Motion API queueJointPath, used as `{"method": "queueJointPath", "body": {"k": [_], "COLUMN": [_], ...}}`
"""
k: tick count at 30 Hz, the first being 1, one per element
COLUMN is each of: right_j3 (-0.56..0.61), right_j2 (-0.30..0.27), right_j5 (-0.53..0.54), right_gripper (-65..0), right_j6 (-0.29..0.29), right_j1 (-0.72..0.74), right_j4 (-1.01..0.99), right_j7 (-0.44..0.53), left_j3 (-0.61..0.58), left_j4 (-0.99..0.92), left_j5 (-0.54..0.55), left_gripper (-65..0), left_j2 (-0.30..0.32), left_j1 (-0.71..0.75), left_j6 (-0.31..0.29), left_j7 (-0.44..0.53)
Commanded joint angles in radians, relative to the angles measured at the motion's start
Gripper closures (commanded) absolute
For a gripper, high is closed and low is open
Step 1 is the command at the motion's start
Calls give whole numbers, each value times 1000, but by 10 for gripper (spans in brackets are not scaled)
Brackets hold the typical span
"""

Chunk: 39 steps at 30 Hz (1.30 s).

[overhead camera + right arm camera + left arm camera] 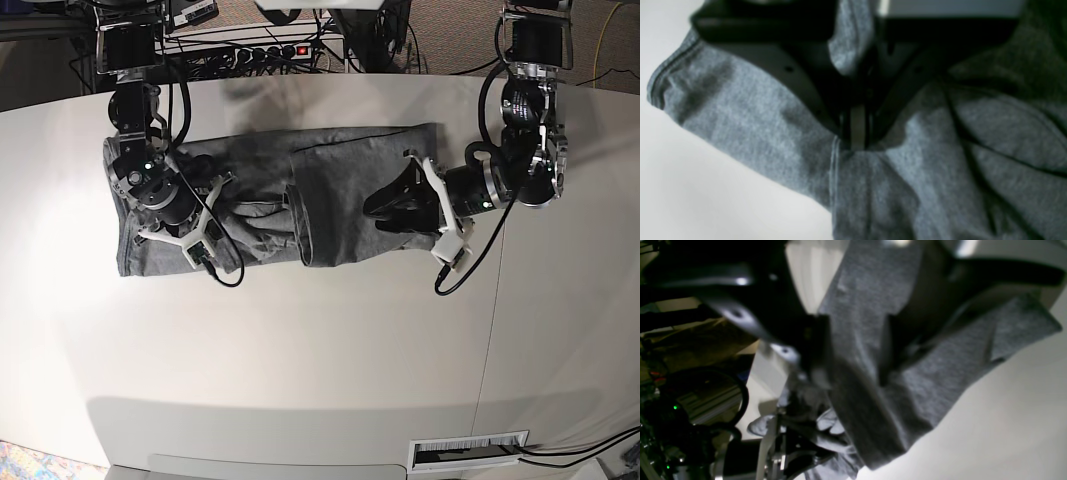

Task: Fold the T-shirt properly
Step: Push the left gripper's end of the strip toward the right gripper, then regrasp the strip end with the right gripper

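The grey T-shirt point(340, 185) lies crumpled lengthwise across the back of the white table point(300, 350), with one flap doubled over near its middle. My right gripper point(212, 222) rests on the shirt's left part. In the right wrist view its black fingers point(858, 133) are pressed together with bunched cloth point(750, 113) pinched at the tips. My left gripper point(372, 212) hovers well above the shirt's right part. The left wrist view shows its jaws point(850, 370) standing apart with a band of grey fabric point(867, 306) running between them.
A power strip and cables point(270, 48) sit behind the table's back edge. A slotted vent point(470, 452) lies at the front edge on the right. A seam point(495, 300) runs down the tabletop right of the shirt.
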<state>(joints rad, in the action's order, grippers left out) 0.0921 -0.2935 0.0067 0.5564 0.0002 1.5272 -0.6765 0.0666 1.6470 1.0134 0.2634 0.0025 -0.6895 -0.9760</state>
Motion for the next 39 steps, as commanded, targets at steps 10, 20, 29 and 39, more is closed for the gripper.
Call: {"method": "queueJointPath", "body": {"k": [10, 20, 29, 39], "right_j3": [-87, -377, -489, -642], "right_j2": [-3, -16, -150, -147], "right_j5": [11, 170, 220, 617], "right_gripper": [0, 0, -268, -275], "right_j6": [38, 39, 39, 40], "right_j1": [-9, -21, -129, -159], "right_j4": [158, 291, 290, 290], "right_j7": [-187, -391, -464, -480], "left_j3": [3, 1, 1, 1], "left_j4": [14, -187, -319, -319], "left_j5": [-309, -362, -437, -427], "left_gripper": [0, 0, 0, 0], "left_j2": [6, 5, 26, 28], "left_j1": [-16, -5, -5, -3], "left_j6": [8, 64, 61, 61], "left_j7": [133, 171, 230, 236]}}
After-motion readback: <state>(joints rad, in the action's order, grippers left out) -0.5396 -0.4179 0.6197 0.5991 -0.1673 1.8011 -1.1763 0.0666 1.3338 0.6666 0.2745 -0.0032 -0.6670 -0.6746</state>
